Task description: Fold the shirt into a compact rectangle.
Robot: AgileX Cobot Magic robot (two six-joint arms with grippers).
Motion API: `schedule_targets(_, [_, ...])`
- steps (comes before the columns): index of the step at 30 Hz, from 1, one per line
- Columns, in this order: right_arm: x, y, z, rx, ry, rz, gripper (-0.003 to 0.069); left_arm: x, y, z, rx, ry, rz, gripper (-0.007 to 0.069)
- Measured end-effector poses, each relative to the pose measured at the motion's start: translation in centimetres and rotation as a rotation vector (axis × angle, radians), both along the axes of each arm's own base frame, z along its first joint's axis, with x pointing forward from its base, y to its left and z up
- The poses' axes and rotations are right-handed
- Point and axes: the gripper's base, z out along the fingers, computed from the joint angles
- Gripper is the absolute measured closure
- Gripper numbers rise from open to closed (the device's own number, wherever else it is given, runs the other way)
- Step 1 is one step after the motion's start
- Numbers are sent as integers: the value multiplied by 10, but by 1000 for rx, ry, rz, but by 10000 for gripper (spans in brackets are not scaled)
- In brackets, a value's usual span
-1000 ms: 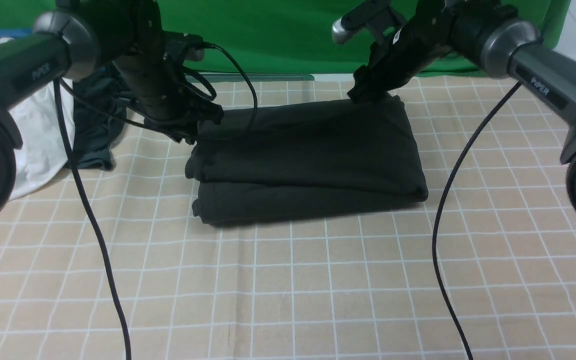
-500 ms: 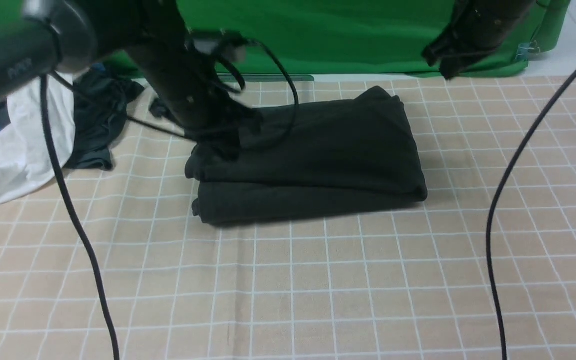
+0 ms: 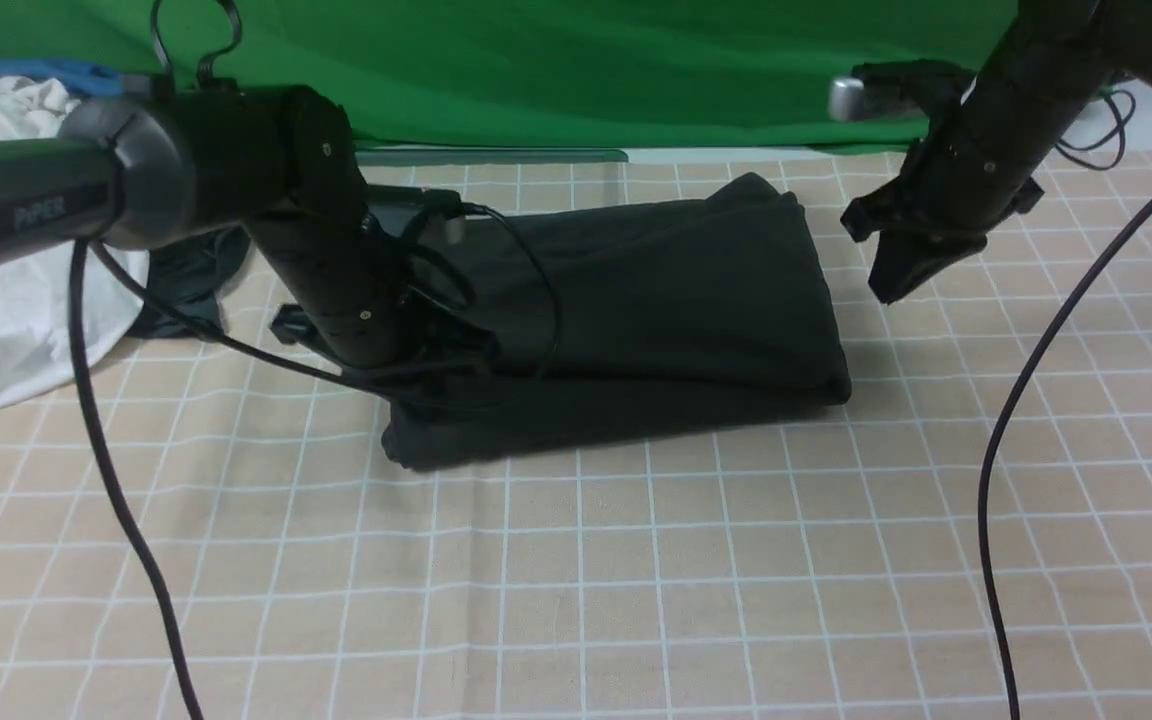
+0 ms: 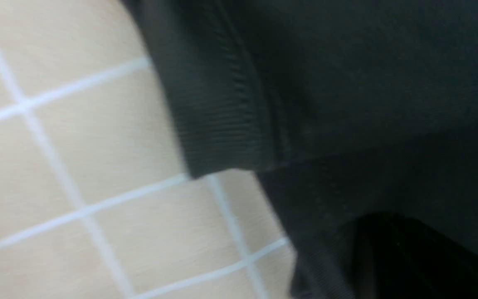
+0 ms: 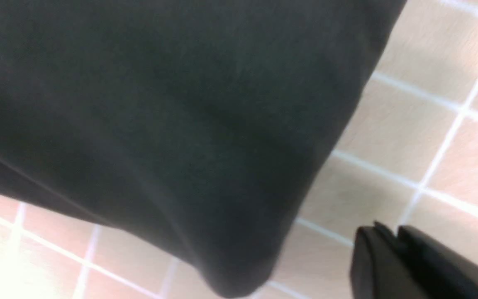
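Right gripper (image 3: pixel 891 285) now beside shirt (image 3: pixel 636 290) edge, jaws closed empty, left gripper (image 3: pixel 406 375) jaws hidden

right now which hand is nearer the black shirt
Left. The left hand is down at the shirt's left end, while the right hand hangs off its right side, apart.

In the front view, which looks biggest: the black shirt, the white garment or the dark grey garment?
1. black shirt, clearly largest.
2. white garment, though the left arm and frame edge hide part.
3. dark grey garment, mostly hidden behind the arm, so its place is unsure.
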Motion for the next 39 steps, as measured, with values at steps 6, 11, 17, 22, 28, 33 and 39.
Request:
schedule_targets(6, [-7, 5, -14, 52, 70, -27, 146, -12, 10, 48, 34, -110, -4, 606])
schedule_targets(11, [-12, 9, -29, 47, 118, -21, -13, -33, 15, 99, -14, -218, 7, 606])
schedule_targets(17, [-9, 21, -53, 57, 147, -9, 104, -71, 22, 137, -89, -282, 19, 606])
schedule_targets(22, [-10, 31, -55, 56, 126, 55, 377, -101, 31, 150, -101, -314, 18, 606])
schedule_targets(28, [-14, 31, -47, 51, 134, 36, 543, -134, 42, 174, -111, -400, 14, 606])
schedule_targets(33, [-39, 25, -20, 41, 138, 4, 543, -151, 48, 193, -121, -472, 13, 606])
schedule_targets(39, [-67, 12, -23, -52, 204, 7, 543, -160, 50, 198, -124, -474, 10, 606])
